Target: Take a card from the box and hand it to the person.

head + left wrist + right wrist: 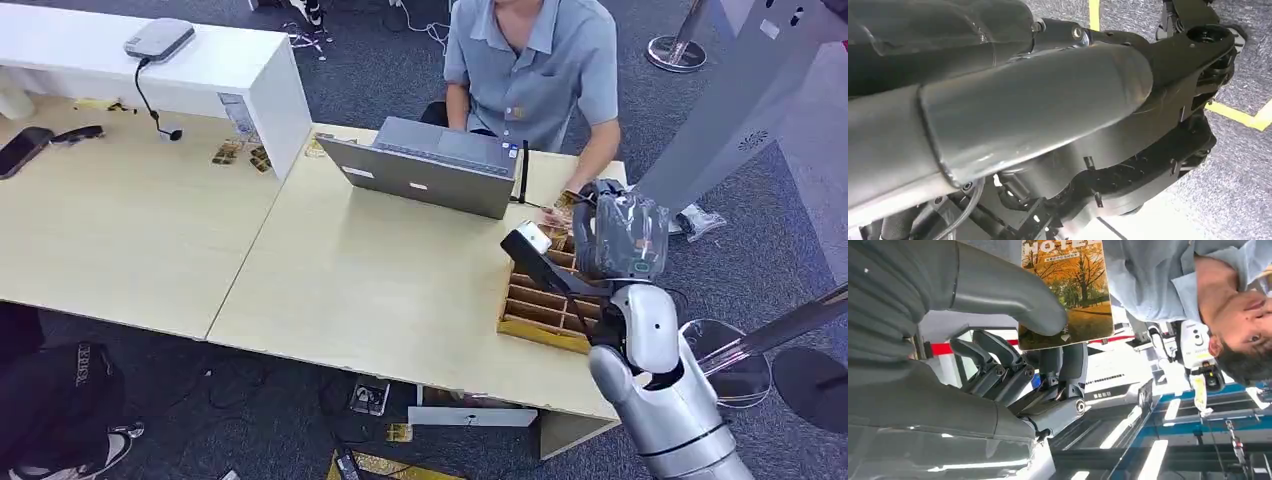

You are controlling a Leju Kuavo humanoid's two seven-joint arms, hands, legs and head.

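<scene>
In the right wrist view my right hand (1038,340) pinches a card (1068,290) printed with autumn trees and the word HOTEL, held between the thumb (1013,295) and the dark fingers (1063,365). The card is held up in front of the person (1198,285). In the head view my right hand (590,205) is raised over the far end of the wooden card box (535,305), at the table's right end. It is close to the person's hand (552,215).
The person (530,60) in a grey shirt sits behind an open grey laptop (430,165), just left of the box. A white raised counter (200,70) stands at the back left. A phone (20,150) and small items lie on the left table.
</scene>
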